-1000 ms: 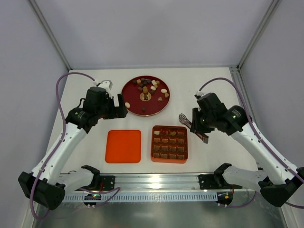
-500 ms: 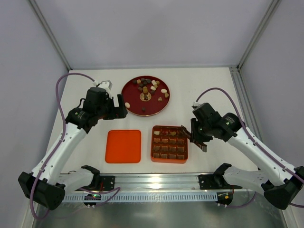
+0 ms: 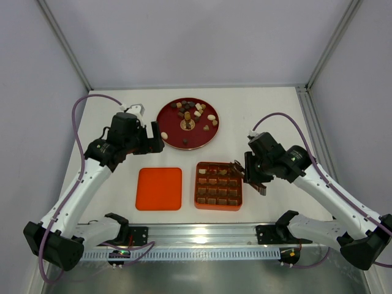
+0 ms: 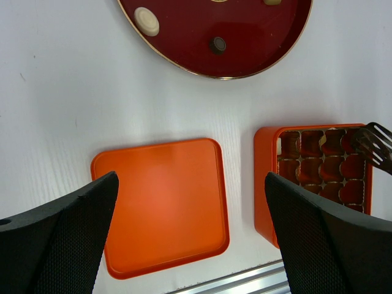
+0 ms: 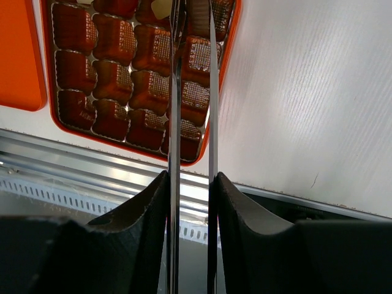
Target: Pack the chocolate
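Chocolate pieces, brown, dark and cream, lie scattered on the dark red plate at the back. The orange gridded box is mostly empty, with a few pieces in its far row. My right gripper is shut on the metal tweezers, whose tips reach over the box's far right corner. Whether a piece sits between the tips does not show. My left gripper hangs open and empty above the table, between the plate and the flat orange lid.
The lid lies flat just left of the box. A metal rail runs along the near edge in front of both. White walls and frame posts close the table at the back and sides.
My right gripper has carried the tweezers slightly down and toward the near edge. The left arm has stayed where it was.
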Tool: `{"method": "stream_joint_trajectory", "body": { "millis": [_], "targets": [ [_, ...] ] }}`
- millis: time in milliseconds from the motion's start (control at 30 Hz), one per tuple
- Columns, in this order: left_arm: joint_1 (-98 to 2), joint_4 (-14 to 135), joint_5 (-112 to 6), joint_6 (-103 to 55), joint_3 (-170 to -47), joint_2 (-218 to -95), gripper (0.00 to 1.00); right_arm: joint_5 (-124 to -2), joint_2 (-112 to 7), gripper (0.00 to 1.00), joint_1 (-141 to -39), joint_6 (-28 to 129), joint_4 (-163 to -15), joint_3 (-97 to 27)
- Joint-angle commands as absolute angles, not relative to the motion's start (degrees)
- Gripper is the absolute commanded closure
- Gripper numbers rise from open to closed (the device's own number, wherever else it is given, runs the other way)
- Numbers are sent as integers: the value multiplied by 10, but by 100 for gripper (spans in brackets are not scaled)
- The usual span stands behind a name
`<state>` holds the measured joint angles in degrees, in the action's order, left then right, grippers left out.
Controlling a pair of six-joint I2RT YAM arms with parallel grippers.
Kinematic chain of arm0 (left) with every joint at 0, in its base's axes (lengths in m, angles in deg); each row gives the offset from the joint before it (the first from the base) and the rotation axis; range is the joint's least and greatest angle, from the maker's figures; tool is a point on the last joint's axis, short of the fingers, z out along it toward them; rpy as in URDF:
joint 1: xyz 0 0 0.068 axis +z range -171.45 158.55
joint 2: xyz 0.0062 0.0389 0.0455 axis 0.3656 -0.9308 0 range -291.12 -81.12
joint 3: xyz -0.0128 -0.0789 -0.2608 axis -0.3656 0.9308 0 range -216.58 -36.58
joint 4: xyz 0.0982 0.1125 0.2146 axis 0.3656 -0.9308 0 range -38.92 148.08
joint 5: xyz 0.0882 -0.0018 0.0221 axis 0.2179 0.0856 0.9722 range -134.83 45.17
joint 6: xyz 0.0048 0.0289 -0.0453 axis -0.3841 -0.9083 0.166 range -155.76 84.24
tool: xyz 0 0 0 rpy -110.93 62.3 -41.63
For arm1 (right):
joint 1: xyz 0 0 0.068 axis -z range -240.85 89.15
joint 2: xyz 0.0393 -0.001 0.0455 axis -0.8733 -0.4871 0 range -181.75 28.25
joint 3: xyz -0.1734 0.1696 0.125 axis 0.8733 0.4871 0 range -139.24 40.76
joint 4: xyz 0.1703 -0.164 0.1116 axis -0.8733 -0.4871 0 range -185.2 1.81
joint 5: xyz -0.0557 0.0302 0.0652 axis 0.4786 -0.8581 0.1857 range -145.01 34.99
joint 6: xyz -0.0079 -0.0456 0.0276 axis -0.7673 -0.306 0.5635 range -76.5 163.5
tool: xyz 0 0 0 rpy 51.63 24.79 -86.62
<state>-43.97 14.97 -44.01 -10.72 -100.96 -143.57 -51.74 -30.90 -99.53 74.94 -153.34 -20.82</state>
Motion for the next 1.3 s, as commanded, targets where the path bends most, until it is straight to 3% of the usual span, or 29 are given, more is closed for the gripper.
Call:
{"method": "stream_joint_trajectory", "body": {
  "millis": [0, 333, 867, 1267],
  "targets": [
    [-440, 158, -442, -110, -1012, -1433, 0, -513, -306, 62, -998, 752, -1523, -225],
    [-440, 160, -445, -110, -1013, -1435, 0, -511, -316, 58, -999, 739, -1528, -266],
    [-439, 141, -437, -112, -1037, -1438, 0, -571, -695, 58, -957, 596, -1502, -661],
    [-439, 127, -429, -117, -1062, -1447, 0, -576, -861, 57, -987, 577, -1502, -787]
  ]
}}
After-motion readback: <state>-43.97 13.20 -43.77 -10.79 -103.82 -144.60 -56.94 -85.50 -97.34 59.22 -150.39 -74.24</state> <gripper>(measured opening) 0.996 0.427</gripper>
